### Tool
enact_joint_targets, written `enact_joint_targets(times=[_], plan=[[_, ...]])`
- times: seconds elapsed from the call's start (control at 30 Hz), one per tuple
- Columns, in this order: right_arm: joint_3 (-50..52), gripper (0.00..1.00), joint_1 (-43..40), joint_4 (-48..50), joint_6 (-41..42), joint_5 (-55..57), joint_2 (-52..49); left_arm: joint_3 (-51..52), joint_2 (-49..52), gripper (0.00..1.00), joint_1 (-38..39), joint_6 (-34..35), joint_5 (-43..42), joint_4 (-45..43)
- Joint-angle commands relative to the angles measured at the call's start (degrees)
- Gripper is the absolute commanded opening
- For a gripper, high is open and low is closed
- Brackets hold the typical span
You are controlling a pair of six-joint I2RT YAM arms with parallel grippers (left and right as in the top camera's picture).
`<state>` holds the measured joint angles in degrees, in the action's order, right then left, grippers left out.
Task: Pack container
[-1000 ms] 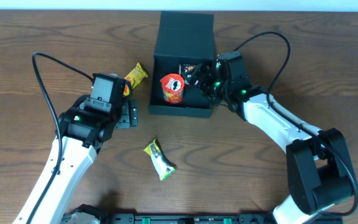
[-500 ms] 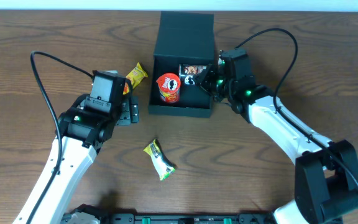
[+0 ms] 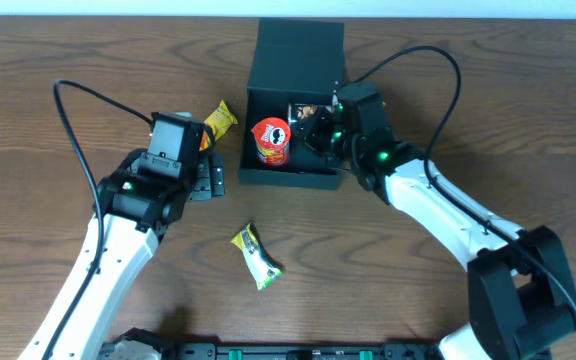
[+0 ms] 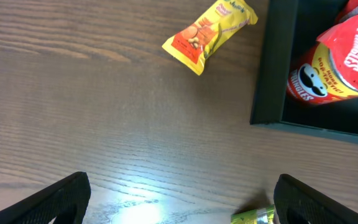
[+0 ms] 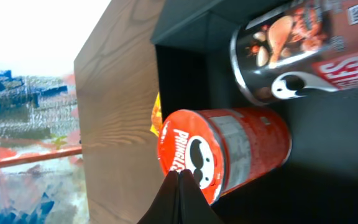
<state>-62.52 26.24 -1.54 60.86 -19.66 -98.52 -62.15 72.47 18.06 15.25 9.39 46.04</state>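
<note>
Overhead camera finds the teal-green container (image 3: 290,178) lying open, lid flap thrown back, a red Pringles can (image 3: 272,140) and a dark can (image 3: 308,112) inside. The right gripper (image 5: 180,183), fingers pinched together on nothing, hangs over the container's right wall, apparently to nudge the cans tighter. Left of the container, the left gripper (image 4: 182,193) gapes wide and empty, near a yellow snack packet (image 4: 209,31) not yet packed.

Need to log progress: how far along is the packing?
Done: a red can and a black can lie inside the container. In hand: nothing. The right gripper is shut and empty over the box's inside; the left gripper is open and empty above the table. Left: the yellow packet and green packet lie on the table, and the lid is open.
</note>
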Motion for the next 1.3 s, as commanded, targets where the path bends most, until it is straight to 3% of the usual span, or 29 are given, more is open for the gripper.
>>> enact_joint_targets(times=[0.0,1.27], plan=[[-0.9,0.01,0.5,0.0,0.9,0.5,-1.5,0.2,0.8,0.96,-0.2,0.4,0.0,0.0],[-0.9,0.01,1.9,-0.4,-1.4,3.8,-4.9,0.2,0.9,0.95,-0.2,0.4,0.0,-0.9]])
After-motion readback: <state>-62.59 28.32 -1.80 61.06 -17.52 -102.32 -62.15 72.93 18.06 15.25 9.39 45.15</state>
